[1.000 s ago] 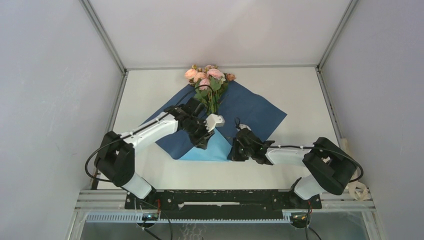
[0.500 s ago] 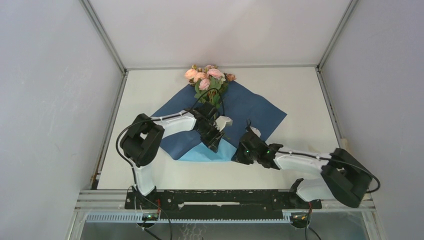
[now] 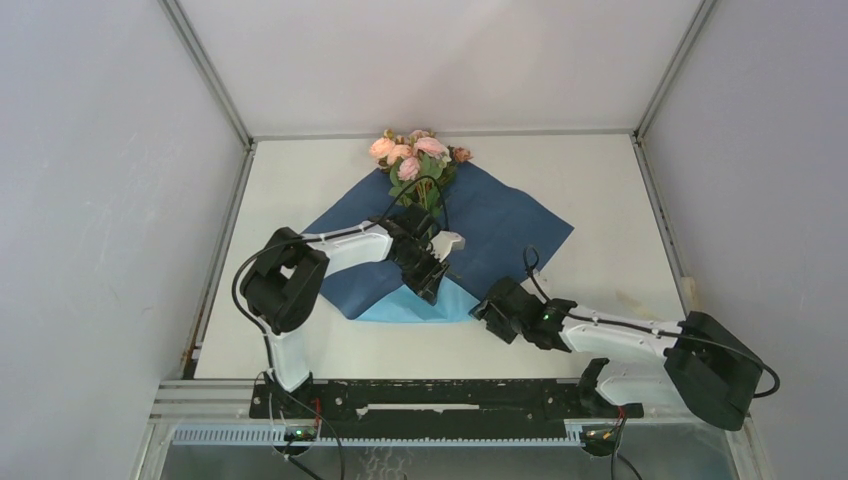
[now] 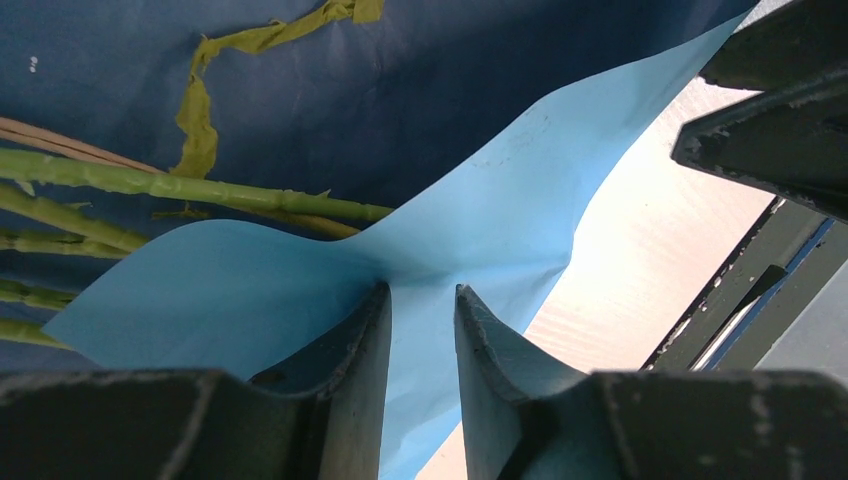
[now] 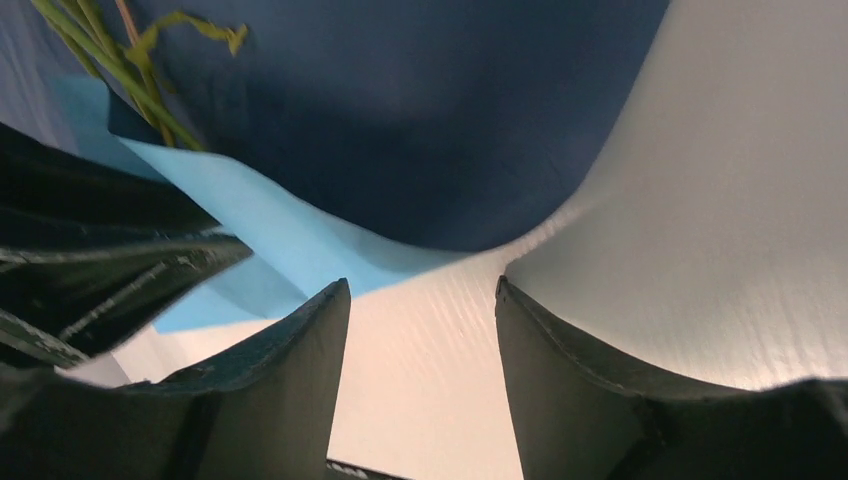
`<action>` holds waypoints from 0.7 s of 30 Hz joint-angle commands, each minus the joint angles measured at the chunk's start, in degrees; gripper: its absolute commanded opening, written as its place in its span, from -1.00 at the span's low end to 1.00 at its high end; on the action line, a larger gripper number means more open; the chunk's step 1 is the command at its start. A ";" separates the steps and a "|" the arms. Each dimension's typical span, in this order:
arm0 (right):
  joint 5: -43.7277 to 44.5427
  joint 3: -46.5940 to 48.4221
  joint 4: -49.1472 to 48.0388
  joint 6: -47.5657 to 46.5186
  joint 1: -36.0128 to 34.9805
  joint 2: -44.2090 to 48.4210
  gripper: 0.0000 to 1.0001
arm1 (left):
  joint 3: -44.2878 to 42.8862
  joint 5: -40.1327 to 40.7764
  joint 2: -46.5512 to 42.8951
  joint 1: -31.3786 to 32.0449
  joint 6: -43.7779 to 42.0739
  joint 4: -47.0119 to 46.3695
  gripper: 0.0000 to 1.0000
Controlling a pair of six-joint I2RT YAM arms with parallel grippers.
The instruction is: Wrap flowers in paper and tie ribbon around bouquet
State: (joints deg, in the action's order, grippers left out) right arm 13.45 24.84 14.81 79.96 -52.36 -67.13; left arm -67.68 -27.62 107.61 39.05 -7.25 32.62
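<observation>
The left hand (image 4: 420,295) is at a raised, light-blue corner of the paper (image 3: 505,215), its fingers slightly apart and not clamped on the flap; the green stems (image 4: 200,188) of the flowers (image 3: 412,155) lie on the navy side just beyond this hand, their pink blooms well past it at the sheet's far corner. The right hand (image 5: 420,290) stands with fingers apart and nothing between them, low over the bare tabletop (image 3: 610,180); the paper's near edge lies just ahead of it, the left hand close on its left.
</observation>
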 commanded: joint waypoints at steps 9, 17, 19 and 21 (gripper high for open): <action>8.64 0.10 -0.38 -0.11 0.79 -8.30 -0.35 | -1.05 1.36 -2.88 -0.26 0.40 -0.03 -0.29; 11.99 1.83 2.30 -5.85 -1.17 -4.98 -0.74 | -5.60 4.35 -7.37 0.60 -3.89 6.61 -0.17; 13.59 3.34 3.46 -7.26 -2.18 -4.56 -0.78 | -7.23 3.18 -8.20 1.56 -4.84 8.64 -0.14; 14.61 4.31 4.30 -8.46 -3.17 -4.14 -0.84 | -8.15 -0.21 -8.75 2.42 -5.14 9.85 -0.12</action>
State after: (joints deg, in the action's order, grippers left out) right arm 24.03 26.48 14.02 76.14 -53.60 -72.49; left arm -70.96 -24.21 103.11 39.66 -9.56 38.79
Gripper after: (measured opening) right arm 0.101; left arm 0.431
